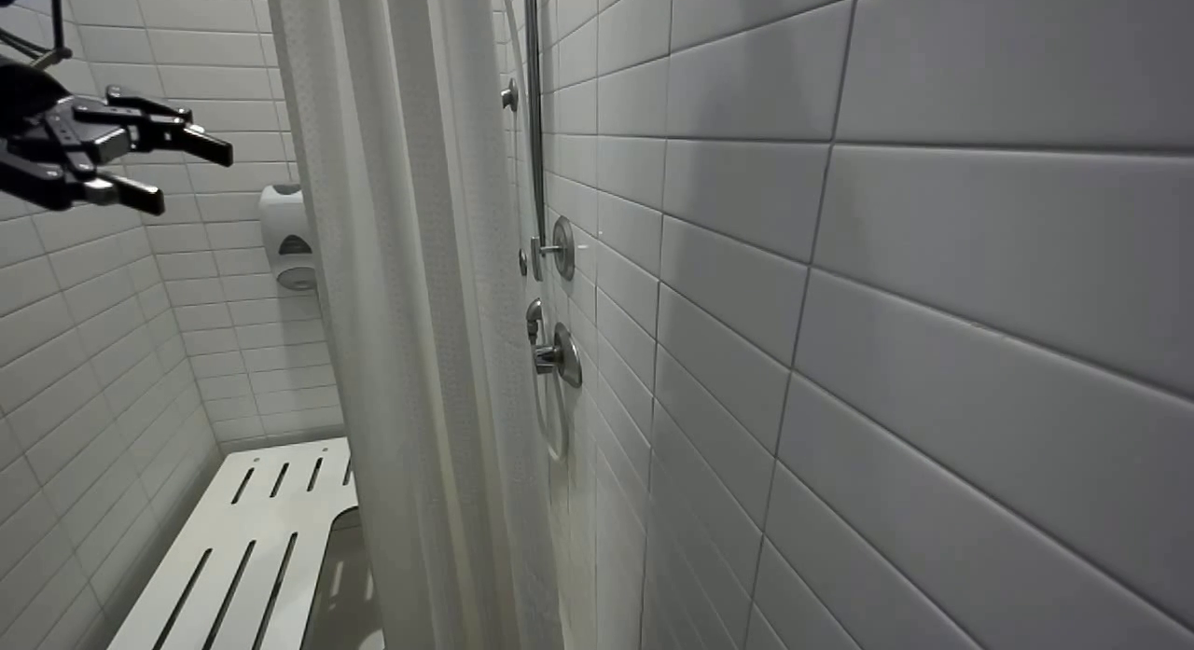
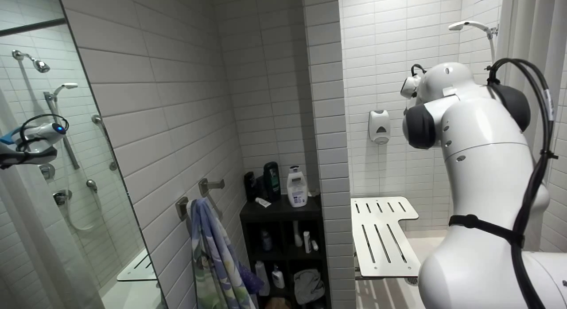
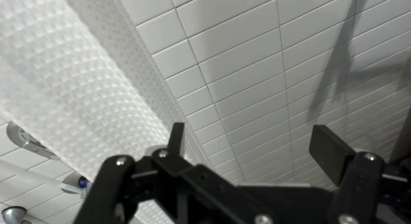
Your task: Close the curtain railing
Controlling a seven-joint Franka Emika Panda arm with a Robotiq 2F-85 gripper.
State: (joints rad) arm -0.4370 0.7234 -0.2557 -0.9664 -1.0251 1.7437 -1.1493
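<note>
We have clear air between our gripper [image 1: 189,177] and the shower curtain [image 1: 406,305]; lower down, the slatted bench [image 1: 266,515] bars passage.

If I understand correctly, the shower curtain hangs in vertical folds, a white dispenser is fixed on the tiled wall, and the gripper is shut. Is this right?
Not quite: the gripper is open, its two fingers wide apart in the wrist view. The shower curtain does hang in vertical folds, and a white dispenser is fixed on the tiled wall.

Nothing legible—bottle labels [image 2: 298,196] apparently blurry.
</note>
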